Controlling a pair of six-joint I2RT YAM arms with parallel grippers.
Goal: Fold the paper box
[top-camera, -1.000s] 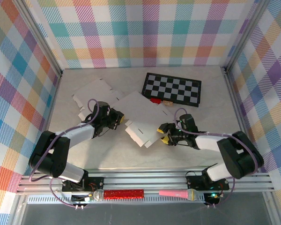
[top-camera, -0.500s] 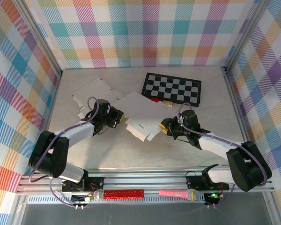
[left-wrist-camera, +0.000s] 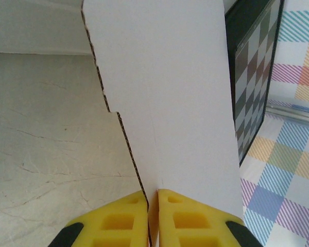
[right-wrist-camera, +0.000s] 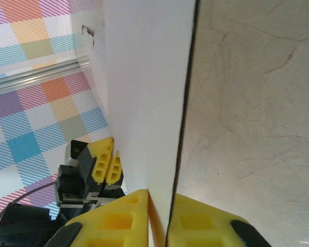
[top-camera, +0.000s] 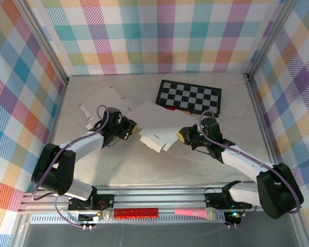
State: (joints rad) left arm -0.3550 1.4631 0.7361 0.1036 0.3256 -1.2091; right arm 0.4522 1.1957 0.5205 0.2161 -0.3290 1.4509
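Left gripper (top-camera: pixel 130 128) is clamped on the left edge of the box (top-camera: pixel 154 123), and right gripper (top-camera: pixel 181 136) is clamped on its right edge, so the flat white sheet spans the gap between them at mid-table. From the left wrist, the yellow fingers (left-wrist-camera: pixel 124 216) pinch the box (left-wrist-camera: pixel 170 103) at its base, just below a stepped notch in its corrugated edge. From the right wrist, the fingers (right-wrist-camera: pixel 118 211) close on a straight dark edge of the box (right-wrist-camera: pixel 144 77), with the left gripper (right-wrist-camera: pixel 107 163) in sight beyond the sheet. The box's far corner lies just beside the near edge of the chessboard (top-camera: pixel 189 98), where a small red piece (top-camera: pixel 171 109) sits. A second sheet (top-camera: pixel 100 103) lies just behind the left gripper. The pale, veined table (top-camera: pixel 144 170) is bare between the box and the arm bases, and to the right toward the wall. Plaid walls (top-camera: pixel 154 36) close in three sides. A red mic (top-camera: pixel 134 212) and a pink mic (top-camera: pixel 195 211) lie along the front rail.
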